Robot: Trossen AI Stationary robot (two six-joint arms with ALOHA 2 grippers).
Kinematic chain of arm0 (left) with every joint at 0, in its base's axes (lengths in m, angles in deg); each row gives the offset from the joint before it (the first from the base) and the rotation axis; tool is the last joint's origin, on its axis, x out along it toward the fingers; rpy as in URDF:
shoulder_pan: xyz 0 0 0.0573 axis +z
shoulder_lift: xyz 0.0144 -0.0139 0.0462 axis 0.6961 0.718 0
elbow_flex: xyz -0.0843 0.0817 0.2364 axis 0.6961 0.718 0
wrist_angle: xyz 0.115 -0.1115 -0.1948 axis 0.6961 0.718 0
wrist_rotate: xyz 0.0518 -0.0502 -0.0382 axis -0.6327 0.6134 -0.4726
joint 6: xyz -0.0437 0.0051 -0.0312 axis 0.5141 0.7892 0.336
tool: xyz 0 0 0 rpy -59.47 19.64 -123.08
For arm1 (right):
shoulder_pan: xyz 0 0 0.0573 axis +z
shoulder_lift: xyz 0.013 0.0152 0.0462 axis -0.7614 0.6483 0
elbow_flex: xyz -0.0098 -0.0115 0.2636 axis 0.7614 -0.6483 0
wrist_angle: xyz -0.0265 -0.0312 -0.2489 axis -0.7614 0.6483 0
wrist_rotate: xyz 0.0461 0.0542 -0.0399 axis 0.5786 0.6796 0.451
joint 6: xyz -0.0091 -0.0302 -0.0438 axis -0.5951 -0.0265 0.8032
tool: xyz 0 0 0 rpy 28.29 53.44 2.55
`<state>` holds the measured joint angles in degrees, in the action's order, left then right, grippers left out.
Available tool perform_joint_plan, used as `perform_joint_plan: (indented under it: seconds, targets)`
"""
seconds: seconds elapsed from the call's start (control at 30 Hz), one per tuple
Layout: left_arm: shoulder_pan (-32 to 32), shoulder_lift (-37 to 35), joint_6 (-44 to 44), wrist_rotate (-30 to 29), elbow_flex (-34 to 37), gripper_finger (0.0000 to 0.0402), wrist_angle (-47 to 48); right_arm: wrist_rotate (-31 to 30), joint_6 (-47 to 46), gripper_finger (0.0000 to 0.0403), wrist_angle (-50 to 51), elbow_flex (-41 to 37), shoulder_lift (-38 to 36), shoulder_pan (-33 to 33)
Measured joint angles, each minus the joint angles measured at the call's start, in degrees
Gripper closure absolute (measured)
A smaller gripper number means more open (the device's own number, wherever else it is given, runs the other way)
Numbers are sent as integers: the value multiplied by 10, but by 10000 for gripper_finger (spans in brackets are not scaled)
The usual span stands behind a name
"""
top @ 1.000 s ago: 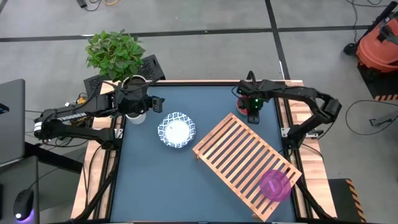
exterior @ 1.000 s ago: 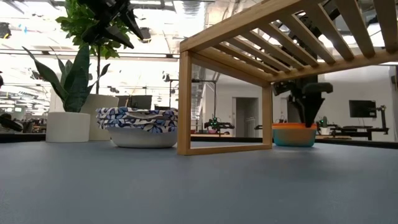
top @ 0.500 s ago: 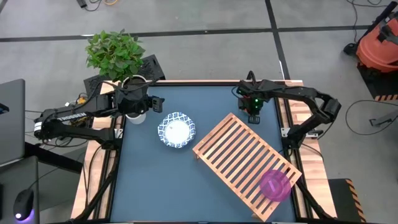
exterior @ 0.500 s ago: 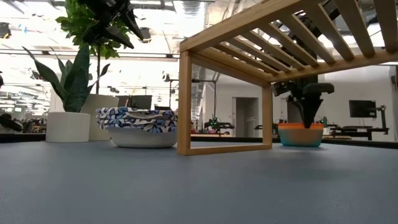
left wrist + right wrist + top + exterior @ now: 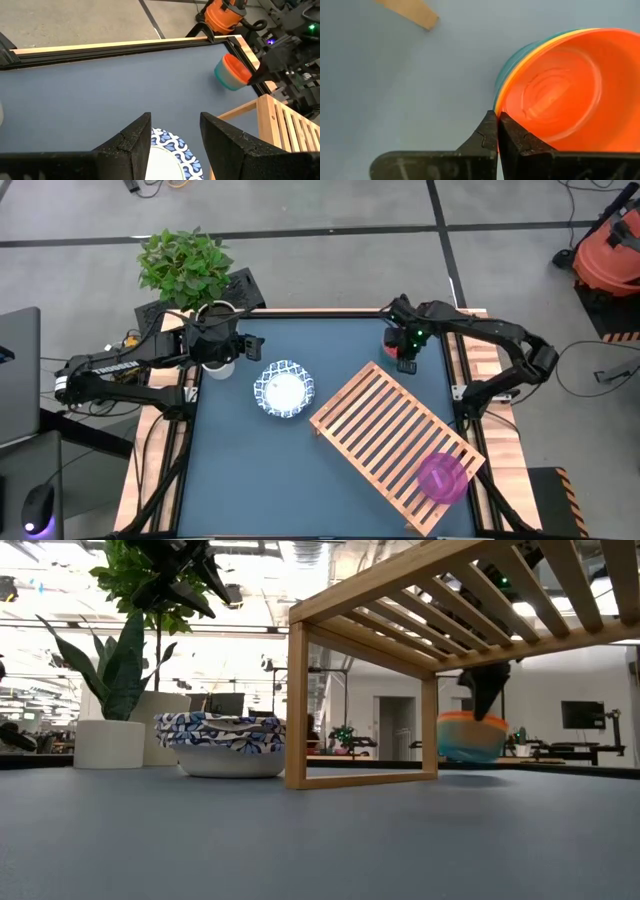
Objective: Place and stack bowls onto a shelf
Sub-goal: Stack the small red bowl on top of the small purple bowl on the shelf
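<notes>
Orange-red bowl (image 5: 555,85) rim pinched between right fingers (image 5: 512,135), off the table.

Your right gripper (image 5: 497,131) sat pinched on the rim of the nested orange-and-teal bowls (image 5: 471,736), lifted clear of the table (image 5: 330,340) just beyond the slatted shelf (image 5: 395,446)'s far corner. That corner stood directly in the way. The magenta bowl (image 5: 441,476) took the shelf's near-right end; the remaining slats were free. Bare tabletop lay between the shelf and the blue-patterned bowl (image 5: 283,389). Left gripper (image 5: 172,132) and potted plant (image 5: 187,268) crowded the far-left corner.
</notes>
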<state>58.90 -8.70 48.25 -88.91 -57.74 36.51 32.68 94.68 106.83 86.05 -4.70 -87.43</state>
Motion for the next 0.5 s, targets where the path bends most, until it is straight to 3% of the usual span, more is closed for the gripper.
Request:
perform_joint_plan:
  seconds: [0.5]
  targets:
    - [0, 0, -1, 1, 0, 248, 0, 54, -18, 378, -6, 0, -4, -22]
